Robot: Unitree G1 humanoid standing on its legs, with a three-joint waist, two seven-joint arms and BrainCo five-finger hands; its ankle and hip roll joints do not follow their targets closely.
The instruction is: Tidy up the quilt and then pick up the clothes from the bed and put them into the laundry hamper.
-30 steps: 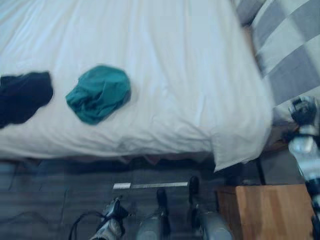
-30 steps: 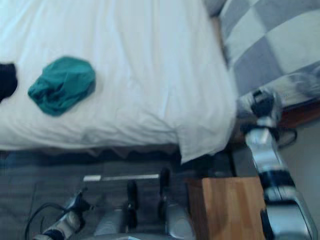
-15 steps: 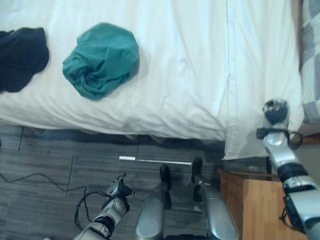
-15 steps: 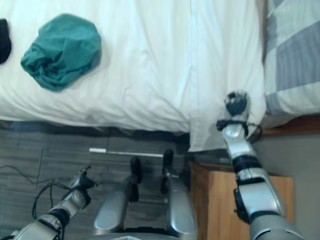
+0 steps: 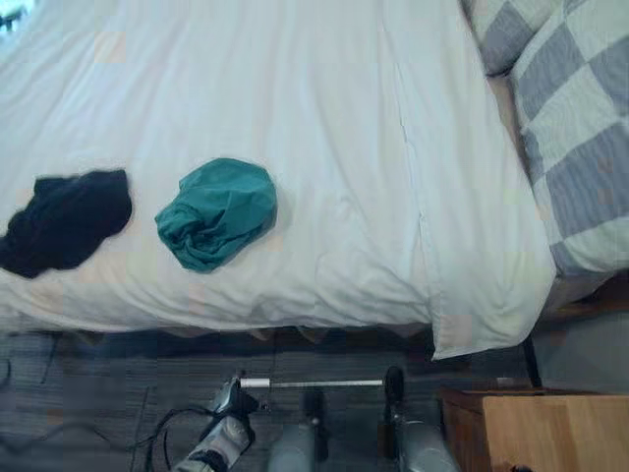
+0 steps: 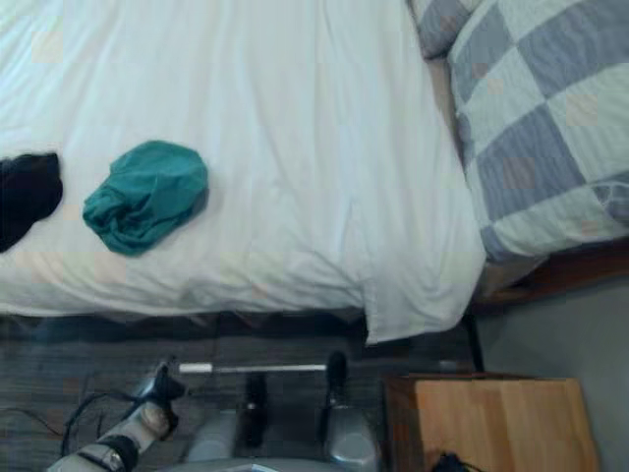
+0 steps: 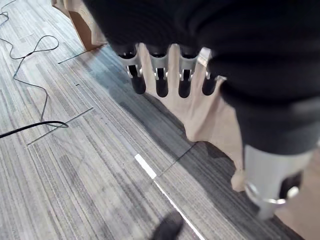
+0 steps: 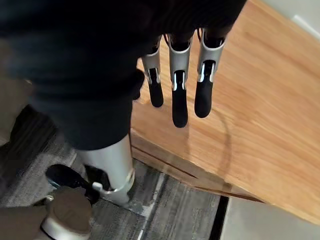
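Flanking bed: wooden nightstand (image 6: 491, 423), checked pillow (image 6: 541, 118)

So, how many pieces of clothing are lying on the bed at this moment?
2. A teal garment lies bunched near the bed's front edge, and a dark garment lies to its left, apart from it. More may lie outside the picture.

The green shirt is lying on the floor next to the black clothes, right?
Not quite. The green shirt lies on the white quilt on the bed, not the floor, as the left eye view shows. It is beside the black clothes.
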